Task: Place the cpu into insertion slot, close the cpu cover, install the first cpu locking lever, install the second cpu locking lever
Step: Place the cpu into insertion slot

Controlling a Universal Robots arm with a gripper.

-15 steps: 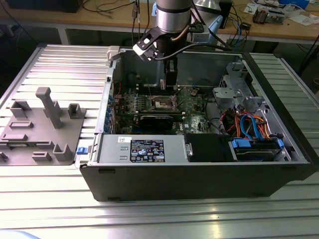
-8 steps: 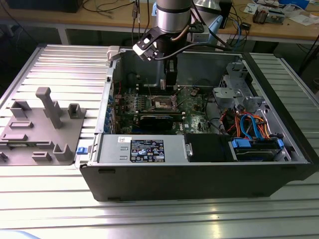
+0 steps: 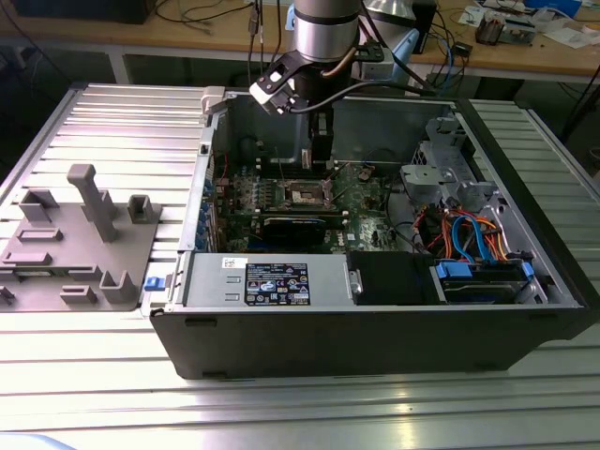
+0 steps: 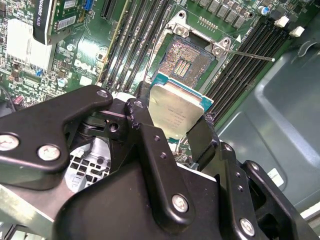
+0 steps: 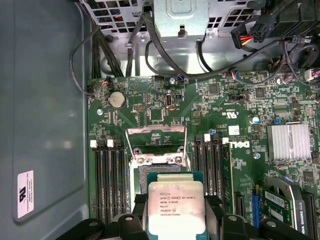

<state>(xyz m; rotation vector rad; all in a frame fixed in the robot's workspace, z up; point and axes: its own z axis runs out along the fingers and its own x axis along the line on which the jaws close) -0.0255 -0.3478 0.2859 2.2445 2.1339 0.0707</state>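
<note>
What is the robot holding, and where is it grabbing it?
The jaws pinch the cpu by two opposite edges, silver top showing. It is not yet in the insertion slot.

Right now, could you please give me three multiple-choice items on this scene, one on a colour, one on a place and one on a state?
1. The circuit board around the insertion slot is:
A. green
B. red
C. white

2. The cpu is:
A. seated in the slot
B. gripped in the claw, clear of the slot
C. lying loose on the board

3. The cpu cover is:
A. shut over the slot
B. standing open
C. taken off and held in the claw

Answers:
1 A: green shows all around the slot.
2 B: the fingers clamp its edges, and the slot lies empty beyond it.
3 B: the frame is tipped back and the slot lies bare.
</note>
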